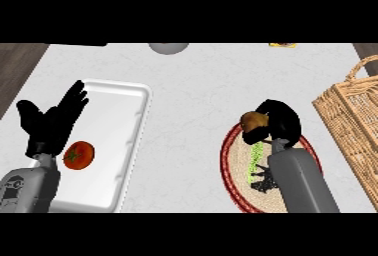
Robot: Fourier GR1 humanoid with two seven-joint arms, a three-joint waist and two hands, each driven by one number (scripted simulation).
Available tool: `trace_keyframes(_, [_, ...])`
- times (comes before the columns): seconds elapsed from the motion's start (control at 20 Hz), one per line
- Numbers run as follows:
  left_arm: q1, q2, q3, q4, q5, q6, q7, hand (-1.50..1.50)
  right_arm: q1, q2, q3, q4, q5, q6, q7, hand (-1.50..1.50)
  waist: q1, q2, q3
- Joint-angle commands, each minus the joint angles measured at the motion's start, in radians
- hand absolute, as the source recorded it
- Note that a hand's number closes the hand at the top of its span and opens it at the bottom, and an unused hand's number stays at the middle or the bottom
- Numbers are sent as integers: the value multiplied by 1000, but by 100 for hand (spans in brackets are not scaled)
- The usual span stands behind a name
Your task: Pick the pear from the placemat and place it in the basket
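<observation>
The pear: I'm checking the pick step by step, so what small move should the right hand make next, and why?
Probably lift it slightly, then carry it right. The right hand is already curled round the pear over the placemat, and the basket stands to the right with a raised wicker wall to get over. The left hand rests open over the white tray.

**Grey forearms, black hands**

Two forearms enter from the lower edge, each a smooth, rounded grey shell that narrows slightly toward the wrist. The left forearm [28, 189] carries small dark markings on its casing near the lower edge; what they show cannot be made out. The left hand [50, 125] and the right hand [280, 125] are matte black all over, with slim fingers and a thumb.
</observation>
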Motion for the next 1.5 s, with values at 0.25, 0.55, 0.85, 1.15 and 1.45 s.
trace_keyframes(0.25, [-73,-9,-31,22,-4,-21,23,0,-323,24,57,64,-10,-554,272,150,51,9,0])
trace_keyframes(0.55, [-42,-8,-17,37,-18,-1,0,0,-545,24,123,229,239,-681,541,150,16,-4,-5])
trace_keyframes(0.85, [-39,-25,-6,64,-30,33,-9,0,-712,24,103,335,371,-601,748,150,-15,-10,-5])
trace_keyframes(1.15, [-6,7,25,37,-10,11,-10,0,-844,-5,-51,426,496,-514,730,150,-44,-9,-3])
trace_keyframes(1.45, [5,-14,-6,-22,-24,26,29,0,-916,-92,-152,507,558,-523,707,150,-37,-8,-2])
